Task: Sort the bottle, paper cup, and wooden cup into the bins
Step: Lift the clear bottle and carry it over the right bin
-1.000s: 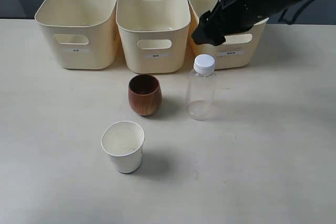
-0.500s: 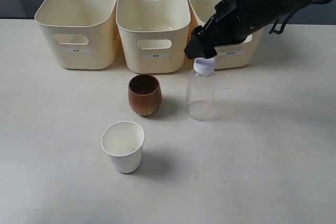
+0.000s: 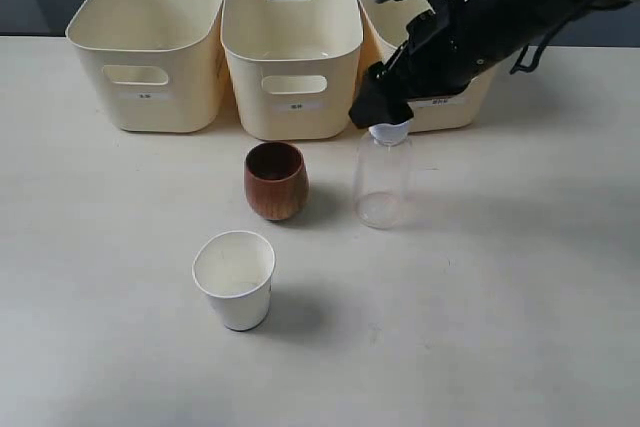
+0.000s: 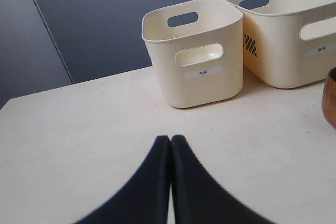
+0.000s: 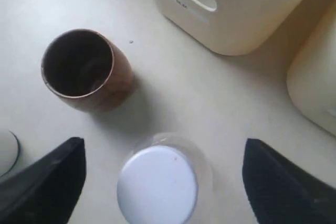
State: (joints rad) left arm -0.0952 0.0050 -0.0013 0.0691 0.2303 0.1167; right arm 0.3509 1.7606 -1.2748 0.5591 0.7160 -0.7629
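Note:
The clear bottle (image 3: pixel 383 182) with its white cap (image 5: pixel 157 186) stands upright on the table. My right gripper (image 3: pixel 383 117) hangs open right above the cap, one finger (image 5: pixel 50 179) on each side, not touching it. The brown wooden cup (image 3: pixel 275 180) stands upright just left of the bottle and shows in the right wrist view too (image 5: pixel 84 69). The white paper cup (image 3: pixel 236 278) stands nearer the front. Three cream bins (image 3: pixel 148 42) (image 3: pixel 291 47) (image 3: pixel 450 87) line the back. My left gripper (image 4: pixel 170 141) is shut, empty, raised over the table.
The right arm (image 3: pixel 500 7) reaches over the rightmost bin. In the left wrist view a labelled bin (image 4: pixel 195 51) stands ahead, another bin (image 4: pixel 294 30) beside it, with a dark wall behind. Bare table lies at front and right.
My right gripper has come down and slightly left, from over the rightmost bin's front to right above the bottle cap. The bottle and both cups have not moved.

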